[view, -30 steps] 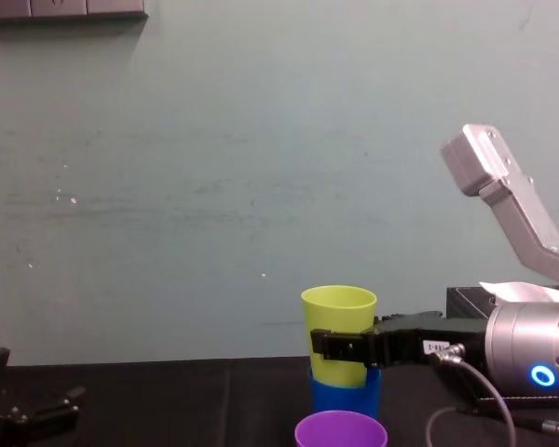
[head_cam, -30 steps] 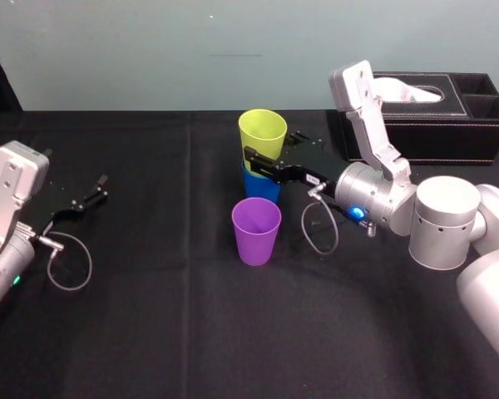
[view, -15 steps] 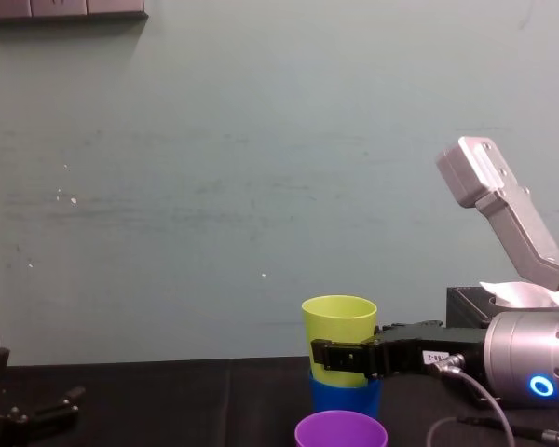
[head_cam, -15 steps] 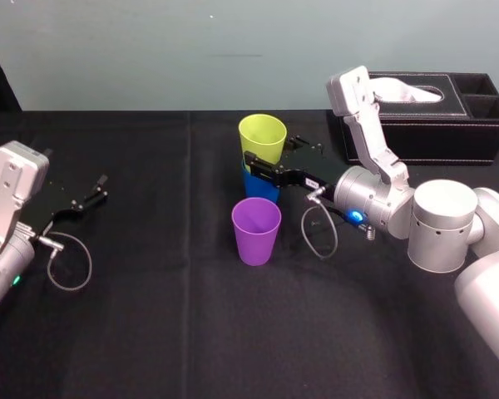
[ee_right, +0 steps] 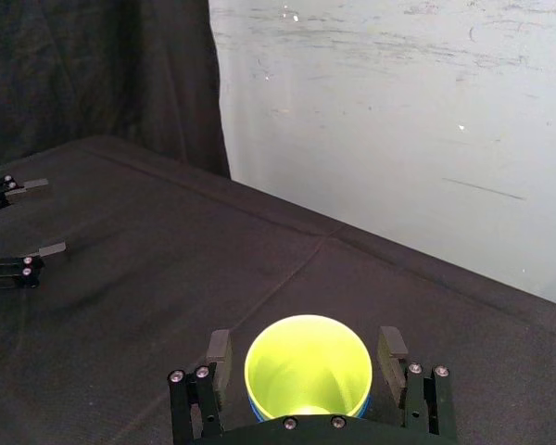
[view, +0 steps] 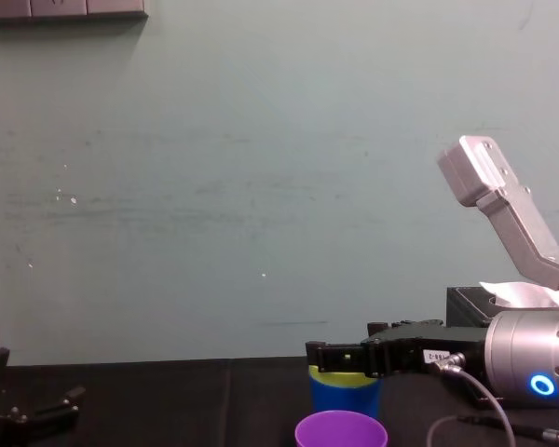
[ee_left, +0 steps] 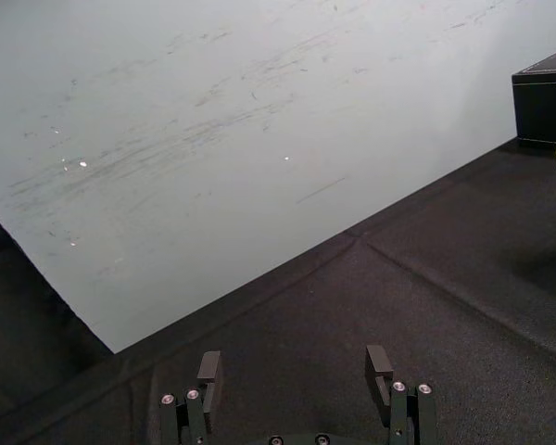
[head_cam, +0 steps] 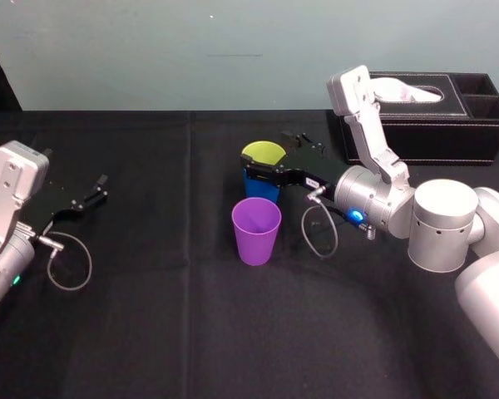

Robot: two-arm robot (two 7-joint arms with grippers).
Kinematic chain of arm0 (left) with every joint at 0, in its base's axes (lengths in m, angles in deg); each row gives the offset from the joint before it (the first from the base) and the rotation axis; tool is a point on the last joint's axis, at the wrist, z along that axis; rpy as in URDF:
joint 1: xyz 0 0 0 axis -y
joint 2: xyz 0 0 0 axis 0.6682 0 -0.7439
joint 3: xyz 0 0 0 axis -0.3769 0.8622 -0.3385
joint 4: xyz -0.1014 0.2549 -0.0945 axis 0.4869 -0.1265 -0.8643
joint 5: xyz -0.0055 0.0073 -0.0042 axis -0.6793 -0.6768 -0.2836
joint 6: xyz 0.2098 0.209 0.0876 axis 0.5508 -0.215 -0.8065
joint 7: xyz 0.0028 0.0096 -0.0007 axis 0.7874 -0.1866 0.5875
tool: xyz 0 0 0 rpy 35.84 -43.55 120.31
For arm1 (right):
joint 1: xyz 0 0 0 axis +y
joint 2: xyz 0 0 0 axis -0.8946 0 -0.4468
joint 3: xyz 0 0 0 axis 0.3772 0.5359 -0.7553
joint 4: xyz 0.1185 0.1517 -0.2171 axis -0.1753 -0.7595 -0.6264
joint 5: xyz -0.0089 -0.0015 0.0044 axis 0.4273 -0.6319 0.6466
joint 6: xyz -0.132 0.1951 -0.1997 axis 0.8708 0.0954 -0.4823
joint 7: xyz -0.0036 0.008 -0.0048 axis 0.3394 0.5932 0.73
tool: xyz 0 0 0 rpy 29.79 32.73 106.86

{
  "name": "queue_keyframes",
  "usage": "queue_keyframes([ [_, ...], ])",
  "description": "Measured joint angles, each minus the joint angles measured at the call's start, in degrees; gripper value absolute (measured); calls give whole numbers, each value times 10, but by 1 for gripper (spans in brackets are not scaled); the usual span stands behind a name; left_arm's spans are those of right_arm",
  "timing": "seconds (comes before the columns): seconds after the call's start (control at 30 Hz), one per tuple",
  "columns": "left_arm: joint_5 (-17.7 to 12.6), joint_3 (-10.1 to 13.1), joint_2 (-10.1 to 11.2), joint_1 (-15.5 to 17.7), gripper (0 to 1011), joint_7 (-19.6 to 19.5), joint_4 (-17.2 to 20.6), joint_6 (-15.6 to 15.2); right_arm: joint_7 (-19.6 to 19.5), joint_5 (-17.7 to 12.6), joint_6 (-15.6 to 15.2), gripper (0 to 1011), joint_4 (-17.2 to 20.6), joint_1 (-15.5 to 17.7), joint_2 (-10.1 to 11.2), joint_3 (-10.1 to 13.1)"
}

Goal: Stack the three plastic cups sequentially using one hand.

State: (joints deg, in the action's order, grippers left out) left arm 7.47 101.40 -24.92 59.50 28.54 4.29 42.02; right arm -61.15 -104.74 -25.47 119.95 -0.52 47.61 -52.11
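Observation:
The yellow-green cup (head_cam: 264, 153) sits nested deep in the blue cup (head_cam: 262, 188) at the middle of the black table, only its rim showing above the blue one (view: 345, 399). My right gripper (head_cam: 274, 155), on the silver arm with the blue ring, stands open around that rim; in the right wrist view its fingers (ee_right: 220, 357) flank the yellow-green cup (ee_right: 308, 366) with small gaps on both sides. The purple cup (head_cam: 256, 231) stands upright alone just in front of the pair. My left gripper (head_cam: 96, 189) rests open at the far left with nothing in it.
A black leather tissue box (head_cam: 449, 116) stands at the back right behind my right arm. A loose grey cable (head_cam: 320, 229) loops off the right wrist beside the purple cup. The black table (head_cam: 150, 316) runs bare in front and to the left.
The yellow-green cup dropped from its raised position down into the blue cup. My right gripper opened and let it go. The left arm has stayed still.

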Motion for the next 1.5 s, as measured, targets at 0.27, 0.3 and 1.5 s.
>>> queue_keyframes([
  [0.27,0,0,0,0,1011,0,0,0,0,0,0,1000,0,0,0,0],
  [0.3,0,0,0,0,1012,0,0,0,0,0,0,1000,0,0,0,0],
  [1.5,0,0,0,0,1012,0,0,0,121,-66,80,1000,181,175,173,32],
])
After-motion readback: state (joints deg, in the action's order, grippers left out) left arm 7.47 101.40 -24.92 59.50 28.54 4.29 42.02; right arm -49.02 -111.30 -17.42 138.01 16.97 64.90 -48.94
